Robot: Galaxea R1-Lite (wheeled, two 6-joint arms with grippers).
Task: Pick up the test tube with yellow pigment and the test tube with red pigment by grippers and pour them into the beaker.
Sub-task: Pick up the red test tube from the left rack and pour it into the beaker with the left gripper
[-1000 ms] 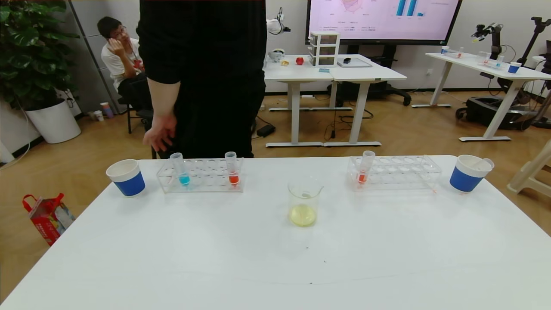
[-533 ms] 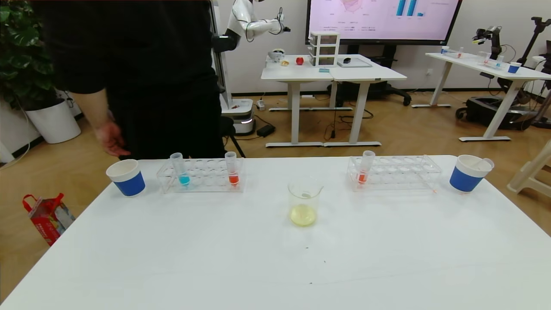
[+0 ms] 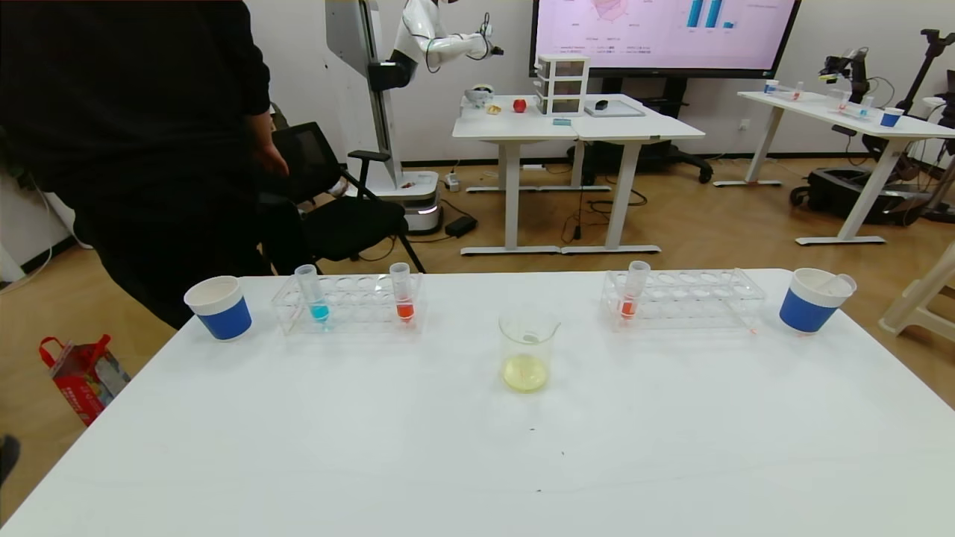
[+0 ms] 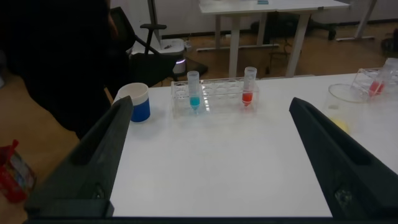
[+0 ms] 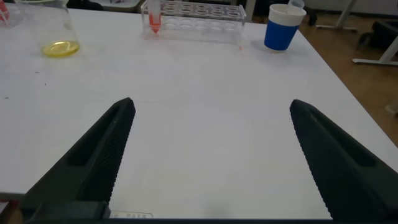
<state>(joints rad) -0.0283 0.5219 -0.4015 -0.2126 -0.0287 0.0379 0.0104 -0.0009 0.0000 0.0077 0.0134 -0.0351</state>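
The table (image 3: 671,447) carries everything. Ahead of the left pincer (image 4: 205,155), the beaker (image 3: 527,350) holds yellow liquid; it looks rigid and slippery. 2 red-pigment tubes (image 3: 403,292) (image 3: 634,291) stand racked ahead of both gaping, empty pincers (image 5: 208,155): light, fragile, best pinched below the rim.

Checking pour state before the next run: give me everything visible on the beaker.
The beaker is a clear, squat cylinder that looks like glass or clear plastic, with a pouring lip on its rim. It stands upright near the middle of the white table, in front of and between the two clear tube racks, apart from both. A shallow layer of pale yellow liquid sits in its bottom; the rest is empty. Nothing touches it but the table, and neither gripper is near it.
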